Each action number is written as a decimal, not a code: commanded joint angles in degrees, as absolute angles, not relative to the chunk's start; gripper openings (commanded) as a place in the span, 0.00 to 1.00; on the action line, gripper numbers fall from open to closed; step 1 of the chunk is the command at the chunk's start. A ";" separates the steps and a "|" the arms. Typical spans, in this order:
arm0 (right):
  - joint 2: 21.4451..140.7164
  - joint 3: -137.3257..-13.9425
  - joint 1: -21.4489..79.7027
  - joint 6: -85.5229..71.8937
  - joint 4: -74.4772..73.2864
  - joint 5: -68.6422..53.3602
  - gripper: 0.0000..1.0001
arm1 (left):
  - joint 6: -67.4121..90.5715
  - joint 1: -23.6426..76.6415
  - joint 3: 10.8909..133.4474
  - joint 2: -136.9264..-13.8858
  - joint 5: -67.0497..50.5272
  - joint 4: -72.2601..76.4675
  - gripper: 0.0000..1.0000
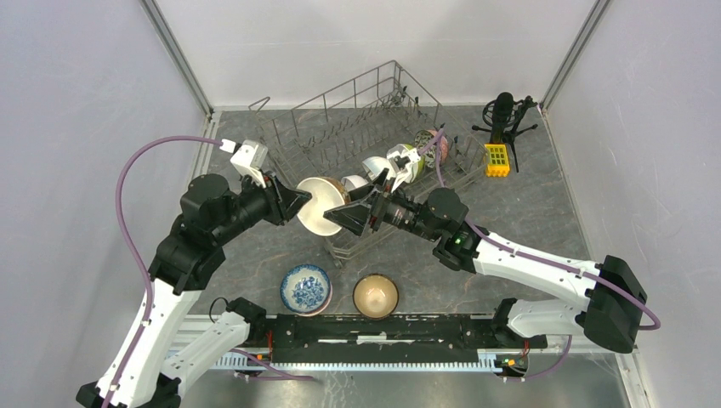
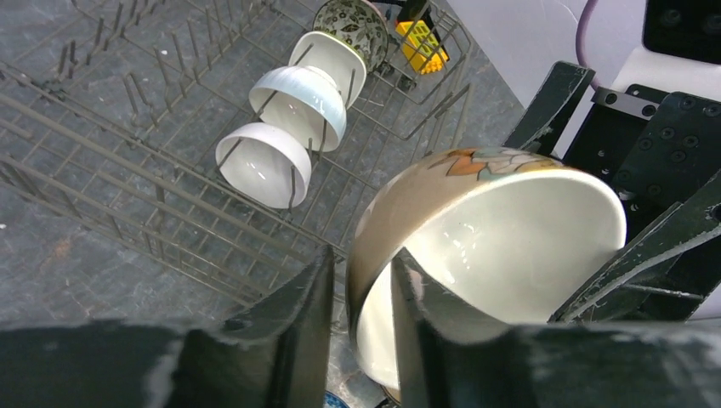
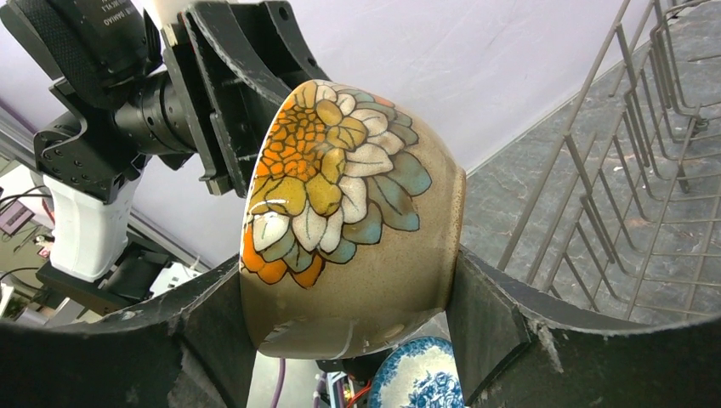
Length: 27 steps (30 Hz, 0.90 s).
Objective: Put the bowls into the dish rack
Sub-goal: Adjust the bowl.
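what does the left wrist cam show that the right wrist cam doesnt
Only the left wrist view: the glossy white inside of the tan flower bowl, four racked bowls standing on edge in a row between the tines of the dish rack, and a yellow block past its far end.
Only the right wrist view: most of the orange, white and blue flower painted on that bowl's outside, and the patterned inside of a blue-and-white bowl below it.
Both: the same bowl tipped on its side, and the rack's wire tines.
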State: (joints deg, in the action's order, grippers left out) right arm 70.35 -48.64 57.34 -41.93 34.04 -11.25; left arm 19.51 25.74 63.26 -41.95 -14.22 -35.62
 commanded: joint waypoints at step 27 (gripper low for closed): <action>78.36 -65.65 46.88 -34.03 27.36 -7.35 0.00 | 18.81 25.60 66.67 -37.65 -1.58 -36.31 1.00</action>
State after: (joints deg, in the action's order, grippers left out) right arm 75.64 -58.70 50.02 -37.67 24.53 -8.40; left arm 19.62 25.74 64.82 -38.83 -4.14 -35.73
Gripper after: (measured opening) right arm 0.741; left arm 0.993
